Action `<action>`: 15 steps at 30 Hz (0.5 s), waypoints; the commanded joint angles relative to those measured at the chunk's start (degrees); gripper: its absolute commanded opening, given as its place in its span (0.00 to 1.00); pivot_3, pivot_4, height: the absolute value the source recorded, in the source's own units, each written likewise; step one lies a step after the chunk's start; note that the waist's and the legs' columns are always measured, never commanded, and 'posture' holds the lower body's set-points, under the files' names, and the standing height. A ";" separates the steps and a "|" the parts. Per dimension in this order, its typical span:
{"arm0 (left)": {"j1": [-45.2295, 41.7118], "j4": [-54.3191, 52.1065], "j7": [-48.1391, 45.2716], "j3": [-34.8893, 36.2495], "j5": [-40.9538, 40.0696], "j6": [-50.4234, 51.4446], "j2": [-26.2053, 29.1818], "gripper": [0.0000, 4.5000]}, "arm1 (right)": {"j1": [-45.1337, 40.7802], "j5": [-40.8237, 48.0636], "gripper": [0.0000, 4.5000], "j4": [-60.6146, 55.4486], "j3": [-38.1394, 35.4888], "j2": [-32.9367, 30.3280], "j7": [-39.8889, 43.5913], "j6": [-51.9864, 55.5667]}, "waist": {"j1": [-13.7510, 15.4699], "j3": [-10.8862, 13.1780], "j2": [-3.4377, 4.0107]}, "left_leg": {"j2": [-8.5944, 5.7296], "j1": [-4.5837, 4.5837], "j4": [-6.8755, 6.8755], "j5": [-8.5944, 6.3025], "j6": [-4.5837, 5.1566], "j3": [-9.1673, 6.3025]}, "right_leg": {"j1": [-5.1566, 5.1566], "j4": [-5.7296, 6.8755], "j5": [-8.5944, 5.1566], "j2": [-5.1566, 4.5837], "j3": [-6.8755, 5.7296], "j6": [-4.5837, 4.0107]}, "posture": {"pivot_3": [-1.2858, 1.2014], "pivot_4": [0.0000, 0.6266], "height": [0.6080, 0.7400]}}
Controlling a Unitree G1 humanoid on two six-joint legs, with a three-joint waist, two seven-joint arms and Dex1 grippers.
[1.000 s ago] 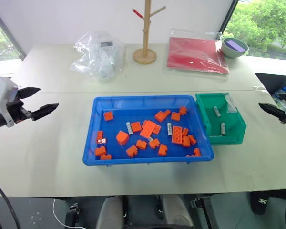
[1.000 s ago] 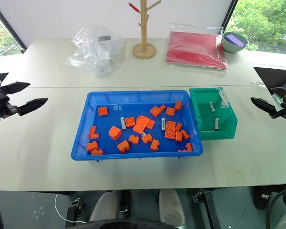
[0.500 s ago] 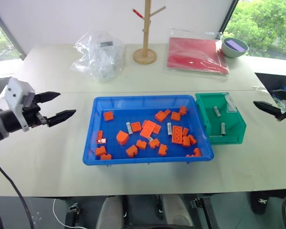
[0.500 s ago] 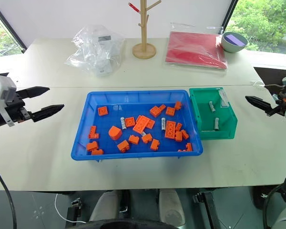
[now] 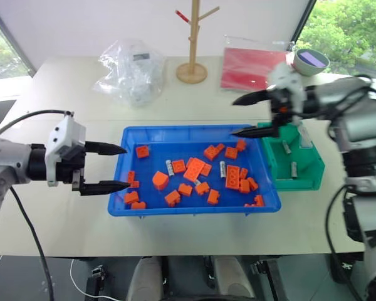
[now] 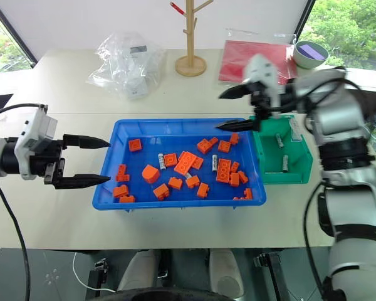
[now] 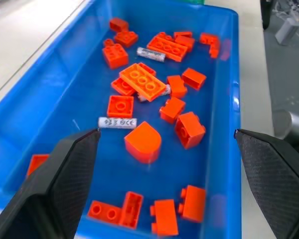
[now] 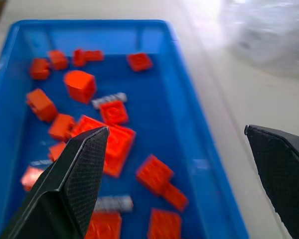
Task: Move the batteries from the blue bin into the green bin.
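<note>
Both your arms have swung inward: right gripper (image 5: 249, 115), fingers spread and empty, hangs over the blue bin (image 5: 194, 209) beside the green bin (image 5: 307, 182); left gripper (image 5: 118, 167), likewise spread, sits at the tray's left rim. Batteries (image 5: 170, 167) lie among the orange bricks (image 5: 195, 169), two more in the green bin.

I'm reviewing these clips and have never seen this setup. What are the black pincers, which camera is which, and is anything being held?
This is a two-armed robot. Two pictures come from cameras on its head, looking down over a table; the other two come from cameras on its wrists, looking along each pincer. The left gripper is at the left end of the blue bin, the right gripper over its far right corner. Both are open and hold nothing. In the blue bin lie orange bricks and a few batteries; more batteries lie in the green bin beside it. Further back are a plastic bag, a wooden stand, a red folder and a bowl.
</note>
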 commanded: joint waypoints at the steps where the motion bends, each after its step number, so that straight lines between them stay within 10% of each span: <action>1: -1.19 -0.77 -1.21 -0.59 0.51 -1.16 0.88 1.00 | -4.19 -3.01 1.00 1.00 4.79 6.13 -1.59 0.31 | -0.02 0.00 0.00 | -0.01 0.00 0.01 0.00 0.00 0.02 | 0.00 -0.01 0.00 -0.01 0.02 0.00 | 0.52 0.24 0.97; 15: 0.22 -1.25 0.20 0.34 0.91 -1.17 0.18 1.00 | -6.52 -15.11 1.00 21.11 15.34 21.41 -1.65 -18.54 | 0.48 0.00 -0.02 | -0.06 -0.03 0.08 0.03 -0.03 0.02 | 0.04 0.01 0.01 -0.02 0.00 0.02 | 0.52 0.24 0.97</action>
